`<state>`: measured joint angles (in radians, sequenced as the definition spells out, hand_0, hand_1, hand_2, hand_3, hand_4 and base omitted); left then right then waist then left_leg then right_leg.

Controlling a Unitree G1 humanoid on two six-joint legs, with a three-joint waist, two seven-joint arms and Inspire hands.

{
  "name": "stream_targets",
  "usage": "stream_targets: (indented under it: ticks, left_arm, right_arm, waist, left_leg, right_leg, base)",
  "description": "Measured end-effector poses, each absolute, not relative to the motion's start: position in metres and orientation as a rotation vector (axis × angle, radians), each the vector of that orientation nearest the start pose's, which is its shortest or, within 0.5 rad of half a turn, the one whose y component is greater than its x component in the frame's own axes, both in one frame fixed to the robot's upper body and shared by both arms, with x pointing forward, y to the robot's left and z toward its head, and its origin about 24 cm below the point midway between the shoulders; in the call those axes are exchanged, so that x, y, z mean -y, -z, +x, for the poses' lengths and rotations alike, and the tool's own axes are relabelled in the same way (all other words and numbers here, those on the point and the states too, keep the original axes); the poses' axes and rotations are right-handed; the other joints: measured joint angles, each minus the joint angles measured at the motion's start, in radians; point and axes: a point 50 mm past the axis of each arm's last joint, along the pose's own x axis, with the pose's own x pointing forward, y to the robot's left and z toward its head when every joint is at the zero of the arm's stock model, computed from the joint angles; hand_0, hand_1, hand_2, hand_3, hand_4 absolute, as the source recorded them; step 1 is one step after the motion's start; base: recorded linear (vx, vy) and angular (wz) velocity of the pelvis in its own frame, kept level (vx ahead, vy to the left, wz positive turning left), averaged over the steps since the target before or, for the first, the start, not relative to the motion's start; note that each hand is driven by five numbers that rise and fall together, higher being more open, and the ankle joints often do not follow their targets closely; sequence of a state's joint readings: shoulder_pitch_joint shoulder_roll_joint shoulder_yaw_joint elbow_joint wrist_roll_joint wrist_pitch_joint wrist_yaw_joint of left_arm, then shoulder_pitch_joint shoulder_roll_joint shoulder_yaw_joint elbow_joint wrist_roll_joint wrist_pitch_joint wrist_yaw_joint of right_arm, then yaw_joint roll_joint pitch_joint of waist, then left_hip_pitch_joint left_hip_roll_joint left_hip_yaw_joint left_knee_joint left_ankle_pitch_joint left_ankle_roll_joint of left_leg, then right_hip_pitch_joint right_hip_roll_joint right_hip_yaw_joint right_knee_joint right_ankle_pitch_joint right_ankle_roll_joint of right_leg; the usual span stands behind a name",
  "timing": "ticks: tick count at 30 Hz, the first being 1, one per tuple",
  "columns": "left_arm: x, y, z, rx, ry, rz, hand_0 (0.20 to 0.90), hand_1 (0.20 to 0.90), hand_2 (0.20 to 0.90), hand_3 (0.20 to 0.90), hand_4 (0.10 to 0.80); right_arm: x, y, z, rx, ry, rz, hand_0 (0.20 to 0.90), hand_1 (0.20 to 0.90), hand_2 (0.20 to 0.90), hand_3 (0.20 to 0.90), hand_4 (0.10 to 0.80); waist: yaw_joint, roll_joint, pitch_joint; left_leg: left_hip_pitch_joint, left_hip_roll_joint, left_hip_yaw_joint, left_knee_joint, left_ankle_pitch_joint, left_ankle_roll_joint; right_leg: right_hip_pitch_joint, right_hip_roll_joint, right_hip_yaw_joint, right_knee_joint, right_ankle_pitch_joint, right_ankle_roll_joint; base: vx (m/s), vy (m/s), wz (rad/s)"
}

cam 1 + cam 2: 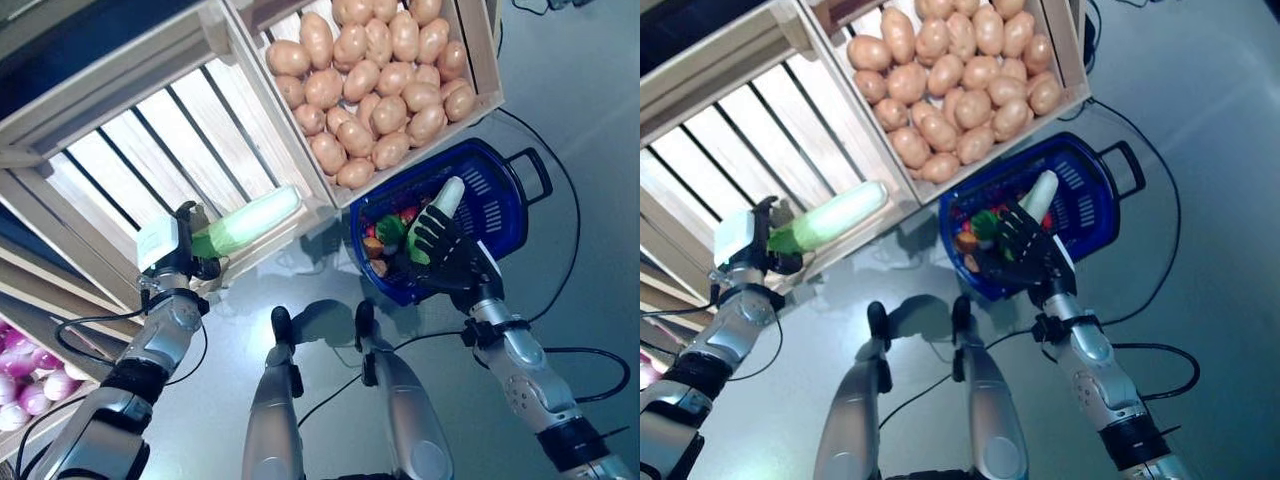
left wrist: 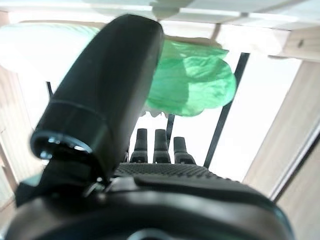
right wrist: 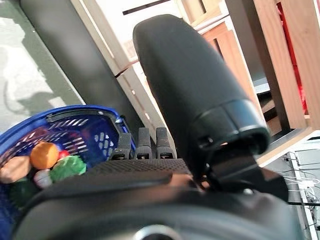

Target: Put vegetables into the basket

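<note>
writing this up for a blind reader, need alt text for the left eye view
The left hand is open beside a pale green leafy vegetable before an empty wooden crate. The right hand hangs open over a blue basket holding vegetables, below a crate of potatoes.

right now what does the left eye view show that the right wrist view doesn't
Only the left eye view shows the left hand open beside a pale green leafy vegetable in front of an empty slatted crate, plus the crate of potatoes and some purple onions at the lower left.

Only the right wrist view shows an orange round piece in the basket up close.

Both show the blue basket with vegetables in it and the right hand, open, at the basket.
</note>
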<state>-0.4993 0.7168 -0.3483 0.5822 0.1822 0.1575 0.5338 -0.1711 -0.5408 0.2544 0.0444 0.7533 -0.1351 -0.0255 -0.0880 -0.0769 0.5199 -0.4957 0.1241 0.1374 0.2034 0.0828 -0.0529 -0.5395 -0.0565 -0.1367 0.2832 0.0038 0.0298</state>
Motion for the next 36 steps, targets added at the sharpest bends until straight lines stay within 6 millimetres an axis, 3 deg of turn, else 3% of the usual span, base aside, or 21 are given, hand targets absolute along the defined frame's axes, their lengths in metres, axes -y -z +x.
stream_targets:
  ticks: [6,17,29,36]
  left_arm:
    - [-0.294,-0.112,0.335,0.025,-0.573,1.068,0.900,0.900,0.900,0.900,0.800]
    - [-0.295,-0.120,0.341,0.040,-0.591,1.094,0.900,0.900,0.900,0.900,0.800]
    - [-0.292,-0.128,0.349,0.031,-0.477,1.156,0.900,0.900,0.900,0.900,0.800]
    - [-0.298,-0.149,0.353,0.034,-0.414,1.184,0.900,0.900,0.900,0.900,0.800]
  right_arm:
    - [0.186,-0.096,0.287,0.129,-0.184,0.205,0.900,0.900,0.900,0.900,0.800]
    - [0.177,-0.108,0.296,0.160,-0.188,0.202,0.900,0.900,0.900,0.900,0.800]
    - [0.175,-0.111,0.299,0.160,-0.172,0.196,0.900,0.900,0.900,0.900,0.800]
    - [0.176,-0.110,0.298,0.157,-0.171,0.195,0.900,0.900,0.900,0.900,0.800]
  waist:
    - [-0.001,-0.006,0.000]
    - [-0.001,-0.010,0.000]
    - [0.010,-0.012,0.000]
    - [0.018,-0.012,0.000]
  left_leg:
    - [-0.045,-0.002,-0.003,0.023,-0.001,0.000]
    - [-0.101,-0.005,-0.006,0.038,-0.001,-0.002]
    - [-0.127,-0.009,-0.006,0.033,0.000,-0.003]
    - [-0.137,-0.012,-0.009,0.033,0.000,-0.002]
  right_leg:
    - [-0.054,-0.005,0.003,0.044,-0.015,-0.009]
    - [-0.119,-0.011,0.003,0.077,-0.020,-0.007]
    - [-0.152,-0.015,0.006,0.086,-0.024,-0.005]
    - [-0.162,-0.018,0.008,0.086,-0.024,-0.004]
  base:
    - [-0.006,0.002,0.00]
    - [-0.020,0.023,0.01]
    - [0.000,0.000,0.00]
    - [0.002,0.003,0.01]
